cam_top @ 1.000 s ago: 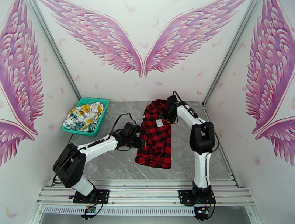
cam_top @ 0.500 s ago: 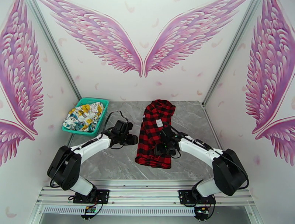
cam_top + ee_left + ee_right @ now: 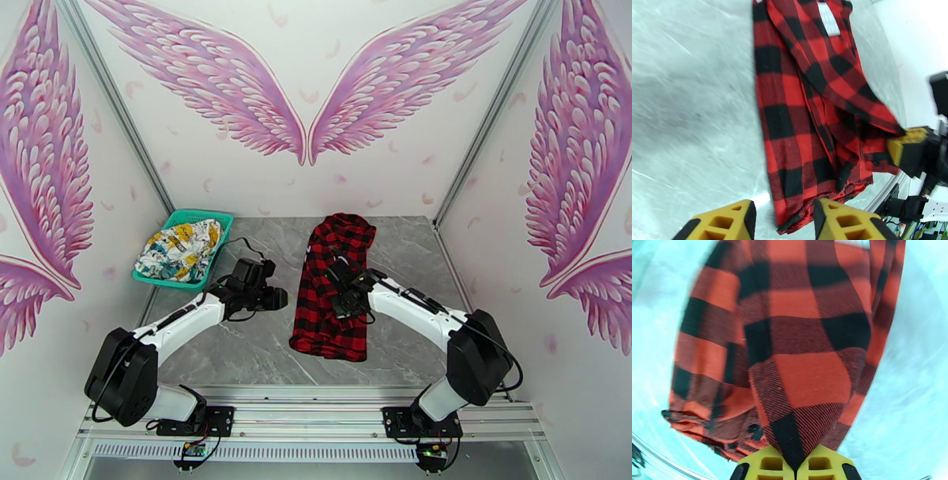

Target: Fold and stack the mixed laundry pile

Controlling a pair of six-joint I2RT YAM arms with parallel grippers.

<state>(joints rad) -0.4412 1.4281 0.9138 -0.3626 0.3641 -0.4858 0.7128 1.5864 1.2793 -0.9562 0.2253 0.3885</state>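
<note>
- Two garments in play: plaid garment [image 3: 320, 272] laid lengthwise at table [image 3: 237, 347] centre, far edge twd near edge; white cartoon-print garment [image 3: 180, 249] bunched in teal basket [image 3: 226, 235] at far-left corner.
- Plaid already narrowed to a long strip, near hem rumpled, layers uneven.
- R gripper [image 3: 344, 300] over strip's near half, clamped tight on a peaked fold of the cloth, fold lifted off the rest.
- L gripper [image 3: 275, 298] just beside strip's left edge, abt half open, nothing in it, low over bare table.
- Step in hand, prob: sleeve down along the strip, twd near hem.
- To do well: lift only enough to clear, carry straight along the strip twd near hem, keep side edges lined up, lay flat before letting go.
- Bring L in to pin the left edge so layers don't skew.
</note>
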